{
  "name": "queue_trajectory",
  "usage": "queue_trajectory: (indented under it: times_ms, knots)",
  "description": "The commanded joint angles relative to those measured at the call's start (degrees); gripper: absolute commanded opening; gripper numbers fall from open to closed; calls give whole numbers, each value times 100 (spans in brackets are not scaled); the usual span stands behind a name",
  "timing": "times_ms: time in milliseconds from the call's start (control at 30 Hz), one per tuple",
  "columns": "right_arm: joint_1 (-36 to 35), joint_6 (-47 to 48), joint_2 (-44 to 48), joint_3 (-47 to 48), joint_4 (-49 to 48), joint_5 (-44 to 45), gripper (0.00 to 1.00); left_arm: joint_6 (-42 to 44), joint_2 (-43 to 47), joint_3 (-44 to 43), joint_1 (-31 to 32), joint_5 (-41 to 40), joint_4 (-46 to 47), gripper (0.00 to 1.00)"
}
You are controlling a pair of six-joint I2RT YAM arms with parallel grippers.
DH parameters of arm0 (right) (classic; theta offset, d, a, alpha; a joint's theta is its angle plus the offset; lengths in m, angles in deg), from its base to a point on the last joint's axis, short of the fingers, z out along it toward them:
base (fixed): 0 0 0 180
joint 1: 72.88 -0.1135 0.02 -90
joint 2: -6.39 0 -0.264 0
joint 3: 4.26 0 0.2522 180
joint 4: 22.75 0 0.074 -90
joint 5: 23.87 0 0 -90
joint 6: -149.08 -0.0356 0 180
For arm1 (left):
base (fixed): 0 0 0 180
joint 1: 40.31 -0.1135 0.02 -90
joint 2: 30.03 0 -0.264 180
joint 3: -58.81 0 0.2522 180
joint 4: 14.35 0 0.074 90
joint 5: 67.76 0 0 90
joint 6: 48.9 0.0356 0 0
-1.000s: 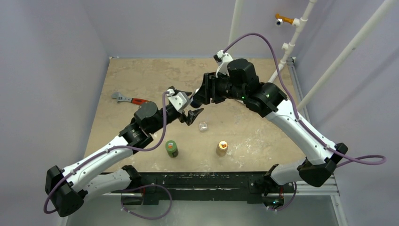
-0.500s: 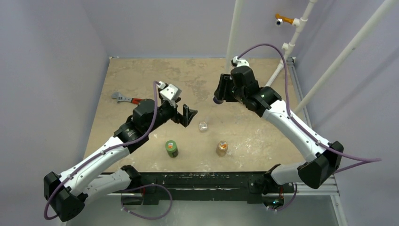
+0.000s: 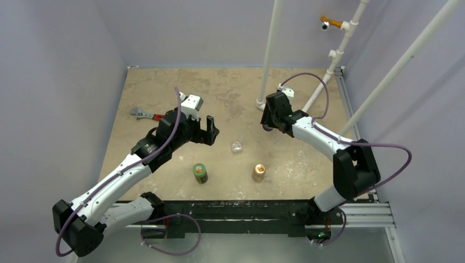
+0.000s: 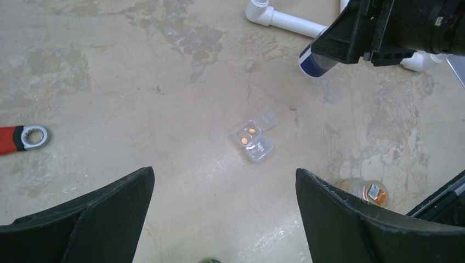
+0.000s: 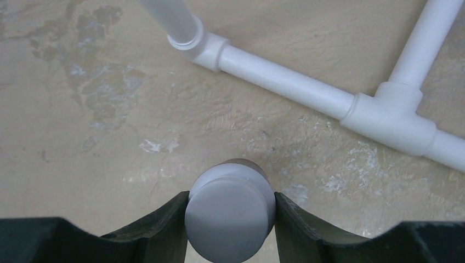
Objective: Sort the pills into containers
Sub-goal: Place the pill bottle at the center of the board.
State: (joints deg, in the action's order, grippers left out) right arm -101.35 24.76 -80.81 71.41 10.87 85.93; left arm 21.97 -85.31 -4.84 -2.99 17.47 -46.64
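A: The left gripper point(image 3: 210, 131) hangs over the table point(image 3: 164, 87) with its jaws spread wide and nothing in them. The clear case point(image 4: 254, 140) sits on the table right below, between the fingers.

B: I'd say that's a lookout pose, ready to drop on the case. The right gripper point(image 3: 267, 121) is clamped on the white-capped bottle point(image 5: 229, 222), well away by the pipe point(image 5: 285, 76), likely to keep it clear.

A: From overhead the case is a mere glint, between the green bottle point(image 3: 200, 172) and the tan-orange bottle point(image 3: 258, 172) but farther back.

B: The left wrist view shows one compartment open with two pills point(image 4: 248, 136) inside. The right wrist view shows the fingers hugging that cap. I can't tell if the bottle touches the table.
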Motion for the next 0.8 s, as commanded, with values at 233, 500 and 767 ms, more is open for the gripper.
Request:
queue_trajectory:
  times_ms: [233,500,767]
  knots:
    - [218,-119,-740,-79,-978,349,14,-318,-366,-451,-314,580,-143,100]
    - [237,8,-869,-105,-1087,418,51,-410,-596,-468,-374,792,-91,100]
    - [237,44,-618,26,-783,265,87,-546,-923,-577,-435,1086,52,100]
